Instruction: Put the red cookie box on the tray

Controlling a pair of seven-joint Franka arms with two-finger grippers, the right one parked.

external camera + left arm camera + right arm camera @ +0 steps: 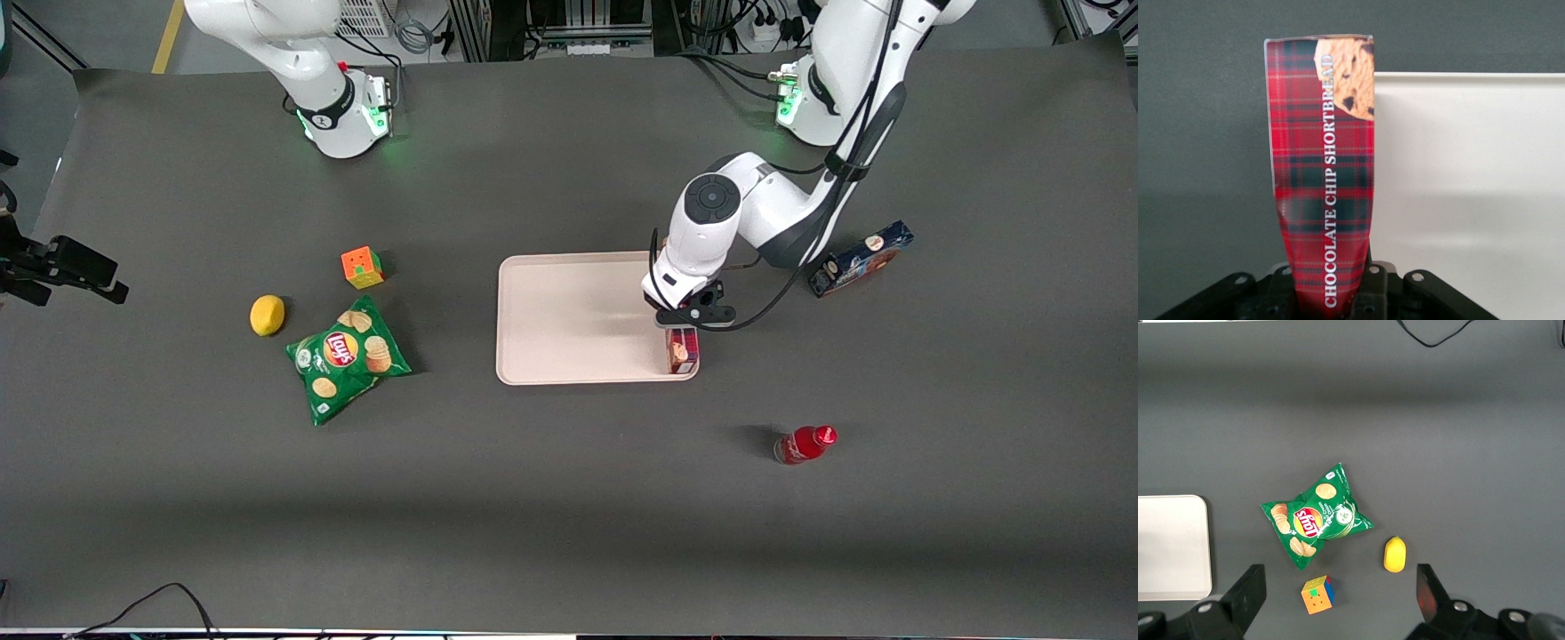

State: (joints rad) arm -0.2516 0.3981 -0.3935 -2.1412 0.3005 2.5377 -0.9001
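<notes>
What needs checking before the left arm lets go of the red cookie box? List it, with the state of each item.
1. Tool shut on the red cookie box: ok, the box sits between the fingers.
2. Box over the tray: cannot tell; in the front view it appears by the edge toward the working arm, and the wrist view does not settle whether it is inside that rim.
3. Box resting on the tray surface: cannot tell.
4. Tray space beside the box bare: ok.
5. Blue cookie box and red bottle apart from the tray: ok.
</notes>
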